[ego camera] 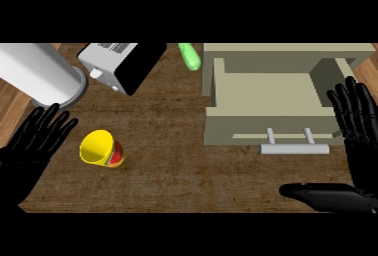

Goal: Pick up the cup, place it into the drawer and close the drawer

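right hand (354, 125): i see it at the right edge, fingers straight and pointing up the view, thumb stretched out low toward the left. holds nothing. fingertips sit over the right wall of the drawer, can't tell if they touch.
left hand (40, 135): at the left edge, fingers straight and spread, pointing up and slightly right. holds nothing. near the cup, apart from it.
cup (101, 148): yellow with a red patterned side, upright on the counter, mouth facing up. just right of the left hand, well left of the drawer.
counter (177, 175): dark brown, woven-looking top; lighter wood shows at the far left and far right edges.
drawer (266, 95): beige, pulled open toward me, inside bare. grey bar handle (294, 148) on two posts at its near front.
drawer housing (288, 49): beige box behind the drawer, at the far right.
white cylinder (40, 72): big, far left, standing on a grey round base, just beyond the left hand's fingertips.
white box appliance (118, 60): far centre-left, tilted, with a black face turned right.
green object (190, 56): slim, elongated, at the far edge between appliance and housing; i can't tell what it is.
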### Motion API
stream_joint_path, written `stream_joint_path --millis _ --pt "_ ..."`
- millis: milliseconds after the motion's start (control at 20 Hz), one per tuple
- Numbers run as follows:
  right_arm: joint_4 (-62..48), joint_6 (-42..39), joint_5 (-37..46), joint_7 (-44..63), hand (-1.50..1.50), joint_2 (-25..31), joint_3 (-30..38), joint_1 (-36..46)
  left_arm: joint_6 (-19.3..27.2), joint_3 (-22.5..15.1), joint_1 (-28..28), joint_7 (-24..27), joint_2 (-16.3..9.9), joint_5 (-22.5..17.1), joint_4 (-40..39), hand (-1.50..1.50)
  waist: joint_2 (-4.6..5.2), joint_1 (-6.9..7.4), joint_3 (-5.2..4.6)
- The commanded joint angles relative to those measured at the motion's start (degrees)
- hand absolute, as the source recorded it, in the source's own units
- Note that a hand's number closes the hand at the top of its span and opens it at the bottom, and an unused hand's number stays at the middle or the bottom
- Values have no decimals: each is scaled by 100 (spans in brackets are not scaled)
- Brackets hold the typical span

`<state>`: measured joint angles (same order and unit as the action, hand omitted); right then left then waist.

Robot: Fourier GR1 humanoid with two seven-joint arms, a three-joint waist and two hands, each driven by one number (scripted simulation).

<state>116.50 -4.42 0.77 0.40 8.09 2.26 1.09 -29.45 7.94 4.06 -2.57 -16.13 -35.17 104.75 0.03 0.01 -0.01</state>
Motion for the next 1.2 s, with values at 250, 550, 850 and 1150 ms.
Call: stream_joint_path --millis 250,550,850,1150 --pt "-216 -175 -82 -230 -150 63 242 -24 -445 602 -307 1082 -54 1140 -1765 -150 3 -23 -1" --pt "85 -186 -80 242 -150 79 195 125 -232 585 -641 1932 77 2222 -2957 -150 3 -36 -3" --pt "-85 -351 -285 186 -150 175 445 310 -96 627 -1091 2822 -93 2926 -4334 -150 4 -34 -2" --pt "-445 -290 13 -295 -150 -47 220 142 -235 595 -1564 4478 -304 3596 -6407 -150 12 -57 -5"
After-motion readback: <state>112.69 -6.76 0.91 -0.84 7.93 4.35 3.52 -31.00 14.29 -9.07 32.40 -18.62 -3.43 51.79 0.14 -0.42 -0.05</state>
